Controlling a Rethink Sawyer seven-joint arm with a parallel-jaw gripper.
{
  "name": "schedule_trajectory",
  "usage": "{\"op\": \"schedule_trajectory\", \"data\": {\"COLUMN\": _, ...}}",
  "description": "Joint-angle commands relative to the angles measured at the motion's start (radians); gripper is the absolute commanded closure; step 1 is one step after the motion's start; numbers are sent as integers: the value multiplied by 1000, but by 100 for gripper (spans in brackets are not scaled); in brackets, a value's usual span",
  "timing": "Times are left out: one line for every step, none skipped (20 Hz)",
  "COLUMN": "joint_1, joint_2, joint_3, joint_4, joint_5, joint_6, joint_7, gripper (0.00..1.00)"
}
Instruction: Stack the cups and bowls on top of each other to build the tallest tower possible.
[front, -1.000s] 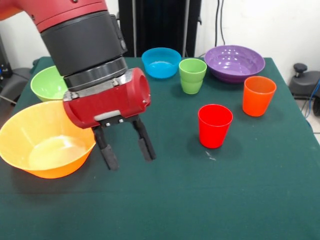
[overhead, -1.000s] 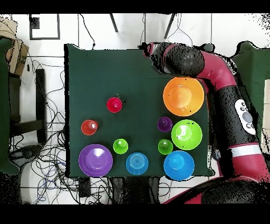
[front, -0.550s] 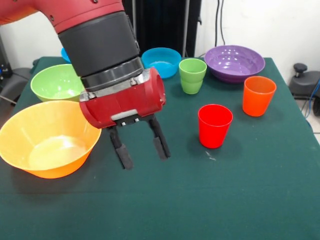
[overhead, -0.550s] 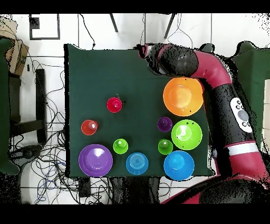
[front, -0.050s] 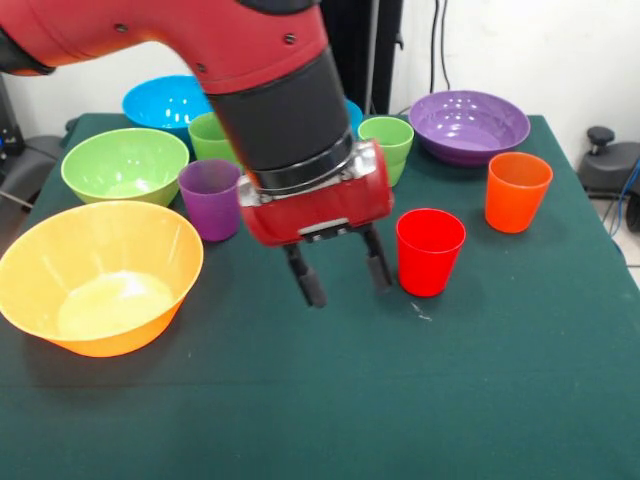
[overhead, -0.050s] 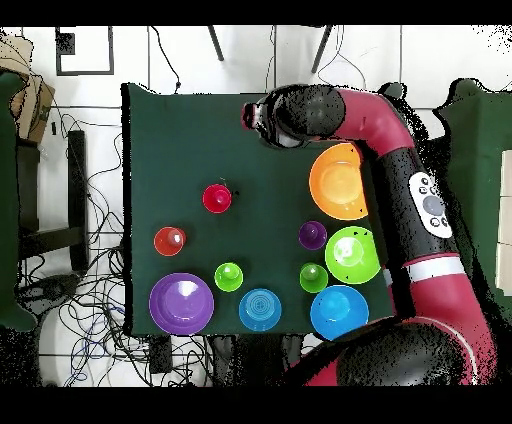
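Observation:
My gripper (front, -0.050s: 344, 279) hangs open and empty well above the green cloth, its right finger close to the left of the red cup (front, -0.050s: 430, 251) but apart from it. The orange cup (front, -0.050s: 517, 190) stands to the right. One light green cup (front, -0.050s: 392, 146) peeks out behind the arm and another (front, -0.050s: 207, 136) stands behind the purple cup (front, -0.050s: 210, 198). The big yellow-orange bowl (front, -0.050s: 95, 272) sits at the near left, with the light green bowl (front, -0.050s: 125, 164) and a blue bowl (front, -0.050s: 165, 101) behind it. At the back right is the purple bowl (front, -0.050s: 468, 124). The overhead view shows a second blue bowl (overhead, -0.050s: 260, 309).
The dark green table (front, -0.050s: 480, 380) stretches bare across its near half and right front. My arm (overhead, -0.050s: 390, 150) reaches over the yellow-orange bowl (overhead, -0.050s: 335, 181) in the overhead view. Cables and chair legs lie beyond the table's edges.
My arm has swung to the right in the front view, from beside the yellow-orange bowl to beside the red cup. The purple cup and the left green cup have come into sight. The gripper stays open.

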Motion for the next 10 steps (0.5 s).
{"op": "schedule_trajectory", "data": {"joint_1": 30, "joint_2": -3, "joint_3": -88, "joint_4": -59, "joint_5": -93, "joint_6": 121, "joint_7": -215, "gripper": 0}}
{"op": "schedule_trajectory", "data": {"joint_1": 30, "joint_2": -4, "joint_3": -88, "joint_4": -58, "joint_5": -94, "joint_6": 123, "joint_7": -214, "gripper": 0}}
{"op": "schedule_trajectory", "data": {"joint_1": 31, "joint_2": -2, "joint_3": -87, "joint_4": -62, "joint_5": -95, "joint_6": 122, "joint_7": -215, "gripper": 0}}
{"op": "schedule_trajectory", "data": {"joint_1": 30, "joint_2": -3, "joint_3": -87, "joint_4": -58, "joint_5": -95, "joint_6": 120, "joint_7": -215, "gripper": 0}}
{"op": "schedule_trajectory", "data": {"joint_1": 31, "joint_2": -1, "joint_3": -88, "joint_4": -61, "joint_5": -95, "joint_6": 121, "joint_7": -215, "gripper": 0}}
{"op": "schedule_trajectory", "data": {"joint_1": 28, "joint_2": -5, "joint_3": -87, "joint_4": -51, "joint_5": -93, "joint_6": 114, "joint_7": -214, "gripper": 0}}
{"op": "schedule_trajectory", "data": {"joint_1": 29, "joint_2": -4, "joint_3": -88, "joint_4": -52, "joint_5": -93, "joint_6": 115, "joint_7": -214, "gripper": 0}}
{"op": "schedule_trajectory", "data": {"joint_1": 22, "joint_2": -13, "joint_3": -88, "joint_4": -35, "joint_5": -91, "joint_6": 107, "joint_7": -213, "gripper": 0}}
{"op": "schedule_trajectory", "data": {"joint_1": 22, "joint_2": -13, "joint_3": -88, "joint_4": -35, "joint_5": -91, "joint_6": 107, "joint_7": -213, "gripper": 0}}
{"op": "schedule_trajectory", "data": {"joint_1": 21, "joint_2": -17, "joint_3": -87, "joint_4": -33, "joint_5": -89, "joint_6": 107, "joint_7": -213, "gripper": 0}}
